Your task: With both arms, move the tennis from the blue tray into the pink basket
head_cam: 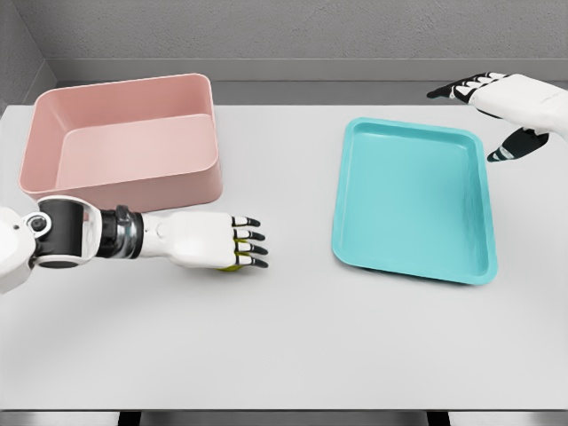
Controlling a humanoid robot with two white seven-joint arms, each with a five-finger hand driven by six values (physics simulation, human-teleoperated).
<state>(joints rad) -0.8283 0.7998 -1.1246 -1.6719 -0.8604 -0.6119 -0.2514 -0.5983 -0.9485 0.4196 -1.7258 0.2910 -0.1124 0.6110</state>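
Observation:
A yellow-green tennis ball [233, 264] shows only as a sliver under my left hand [241, 241], which lies low over the table in front of the pink basket [53, 177]. The fingers stretch out nearly straight over the ball. The blue tray [413, 200] sits right of centre with nothing in it. My right hand [493, 111] hovers beyond the tray's far right corner, fingers spread and holding nothing.
The pink basket stands at the back left with nothing visible inside. The white table's front edge [284, 410] runs along the bottom. A grey wall closes off the back.

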